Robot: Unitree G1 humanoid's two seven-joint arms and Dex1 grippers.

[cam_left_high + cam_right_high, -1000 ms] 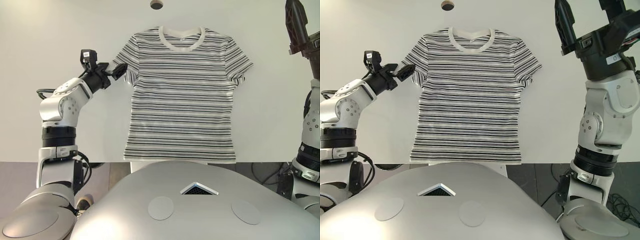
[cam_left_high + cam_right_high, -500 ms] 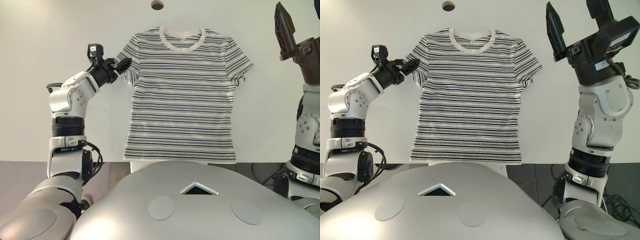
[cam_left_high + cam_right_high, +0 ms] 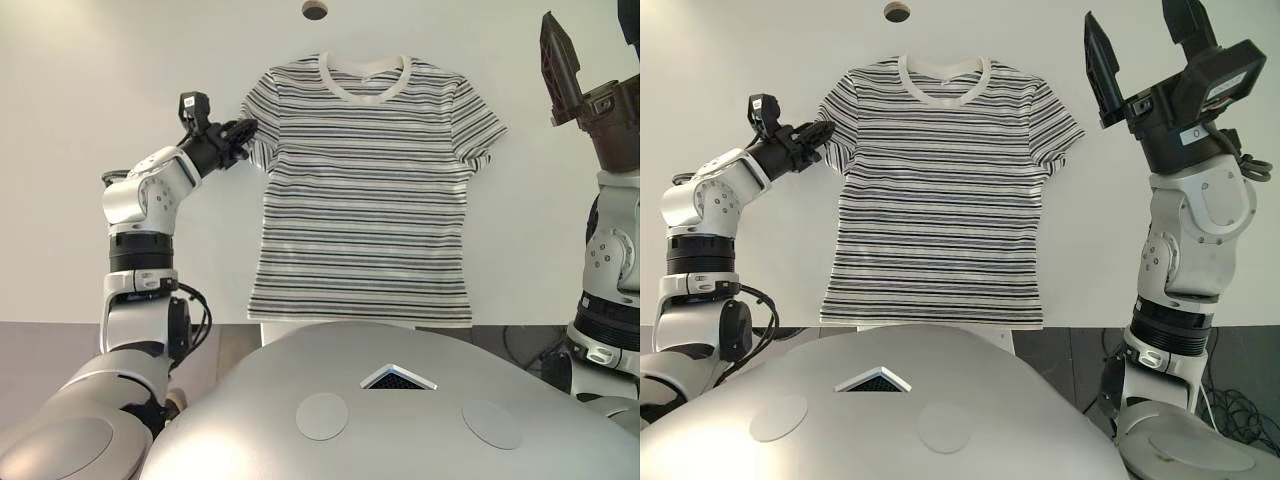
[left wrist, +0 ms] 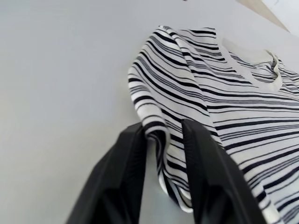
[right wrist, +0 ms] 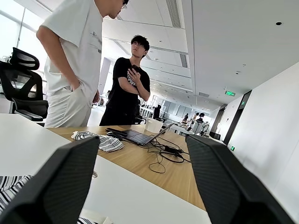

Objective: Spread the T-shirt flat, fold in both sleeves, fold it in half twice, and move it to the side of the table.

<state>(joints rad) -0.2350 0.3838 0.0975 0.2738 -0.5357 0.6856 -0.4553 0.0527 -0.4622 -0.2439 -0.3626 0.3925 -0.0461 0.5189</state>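
Since the T-shirt (image 3: 365,190) already lies flat and smooth on the white table (image 3: 100,60), with its neck at the far side and its bottom edge near the robot, the spreading step looks done, and folding the sleeves looks like the step in hand. The left gripper (image 4: 163,133) is down at the shirt's left sleeve (image 4: 154,93). Its two fingers (image 4: 196,154) are apart, one on each side of the sleeve's edge. The cloth sits in the gap between them, but they are not pinching it. The right gripper (image 3: 1140,45) is held up high, off to the right of the shirt and well apart from the right sleeve (image 3: 1058,125). Its two fingers are spread wide with nothing between them. Both sleeves stick out to the sides, so no fold is made yet. For the next move, I think the left fingers need to close on the sleeve's edge, lift it a little, and carry it across onto the chest of the shirt. They should take just the sleeve and not the body, or the whole shirt may slide and wrinkle. The right gripper would then need to come down to its own sleeve.
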